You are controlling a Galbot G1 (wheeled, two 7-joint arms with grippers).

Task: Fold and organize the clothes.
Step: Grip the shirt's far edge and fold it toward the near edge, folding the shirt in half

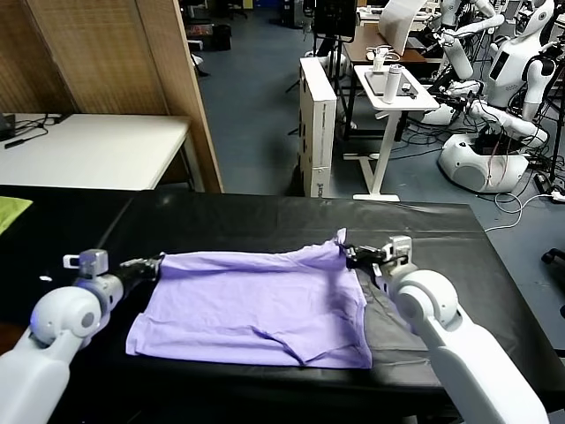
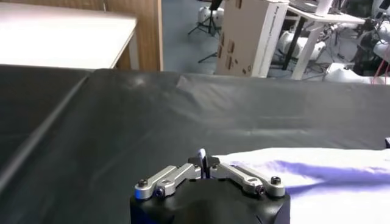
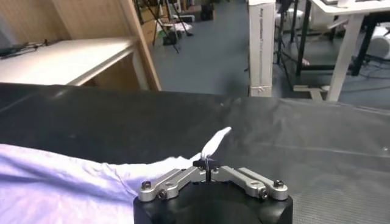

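Two hands grip one lavender T-shirt (image 1: pixel 252 305), which lies spread across the black-covered bench (image 1: pixel 265 221). The left hand (image 1: pixel 157 263) is pinched tight on the shirt's far left corner, its narrow fingers closed on the cloth edge above the bench top. The right hand (image 1: pixel 349 254) is pinched on the far right corner, where the fabric bunches into a small raised peak (the right wrist view shows a pale tip of cloth (image 3: pixel 214 143) sticking up between the closed fingers). Between the two hands the far edge of the shirt runs nearly straight. The near edge lies flat, with a wrinkled fold near its middle. At the bench's far left edge sits a scrap of yellow-green cloth (image 1: pixel 11 210).
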